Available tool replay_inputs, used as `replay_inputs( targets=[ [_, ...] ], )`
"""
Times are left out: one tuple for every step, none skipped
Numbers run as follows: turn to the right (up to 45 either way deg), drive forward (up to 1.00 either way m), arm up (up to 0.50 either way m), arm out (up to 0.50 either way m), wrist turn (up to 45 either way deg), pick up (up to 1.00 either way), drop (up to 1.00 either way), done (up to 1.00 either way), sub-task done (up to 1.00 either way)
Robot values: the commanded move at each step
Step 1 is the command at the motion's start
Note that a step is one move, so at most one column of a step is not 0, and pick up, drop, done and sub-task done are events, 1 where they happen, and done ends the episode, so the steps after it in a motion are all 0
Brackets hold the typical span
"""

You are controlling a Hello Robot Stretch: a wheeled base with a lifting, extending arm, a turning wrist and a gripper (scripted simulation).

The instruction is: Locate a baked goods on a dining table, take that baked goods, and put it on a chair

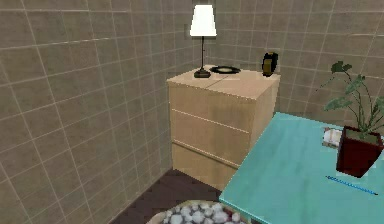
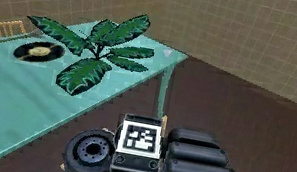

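Tiled walls back the turquoise table; toward its left end lies a dark disc with a tan centre, a vinyl record. Just right of the table sits my gripper; its finger spread and any load I cannot tell.
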Motion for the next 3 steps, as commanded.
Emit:
replay_inputs(
  targets=[
    [0.0, 0.0, 0.0, 0.44, 0.0, 0.0, 0.0, 0.0, 0.0],
    [0.0, 0.0, 0.0, 0.0, 45.0, 0.0, 0.0, 0.0, 0.0],
    [0.0, 0.0, 0.0, 0.0, 45.0, 0.0, 0.0, 0.0, 0.0]
  ],
)
